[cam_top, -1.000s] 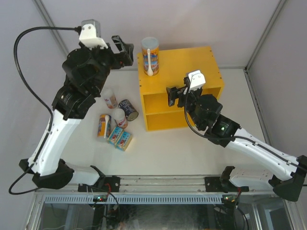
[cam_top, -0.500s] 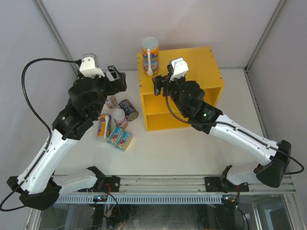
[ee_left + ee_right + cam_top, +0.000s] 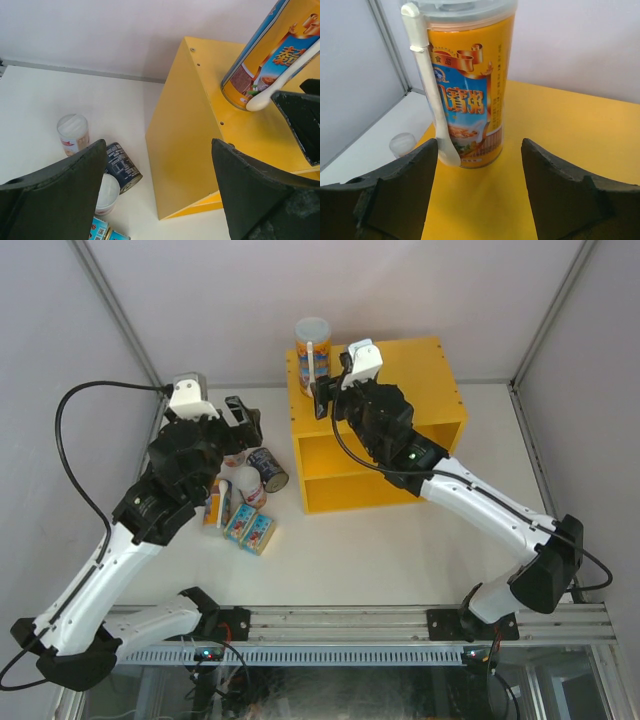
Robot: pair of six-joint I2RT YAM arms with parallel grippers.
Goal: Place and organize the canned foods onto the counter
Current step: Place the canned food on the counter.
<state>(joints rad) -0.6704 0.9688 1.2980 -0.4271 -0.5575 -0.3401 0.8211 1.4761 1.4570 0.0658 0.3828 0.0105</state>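
Observation:
A tall orange-blue tube point(image 3: 312, 353) with a white spoon on its side stands on the back left corner of the yellow counter point(image 3: 400, 375). My right gripper point(image 3: 327, 398) hovers open just in front of it; in the right wrist view the tube point(image 3: 465, 85) stands just beyond the gripper point(image 3: 479, 147), not between the fingers. My left gripper point(image 3: 245, 425) hangs open and empty over the table left of the counter point(image 3: 195, 125). Below the left gripper point(image 3: 157, 150) are an upright white-pink tube point(image 3: 73, 133), a dark can point(image 3: 120, 166) on its side and another white-lidded tube point(image 3: 106, 192).
An orange-blue tube point(image 3: 216, 502) lies on the table, with two flat blue tins point(image 3: 250, 528) in front of it. The counter's open front shows one inner shelf point(image 3: 350, 476). White walls close in the back and both sides.
My right arm has swung from the counter's front up over its top, towards the tall tube, its jaws narrowing slightly. My left arm has dropped lower and nearer the cans on the table.

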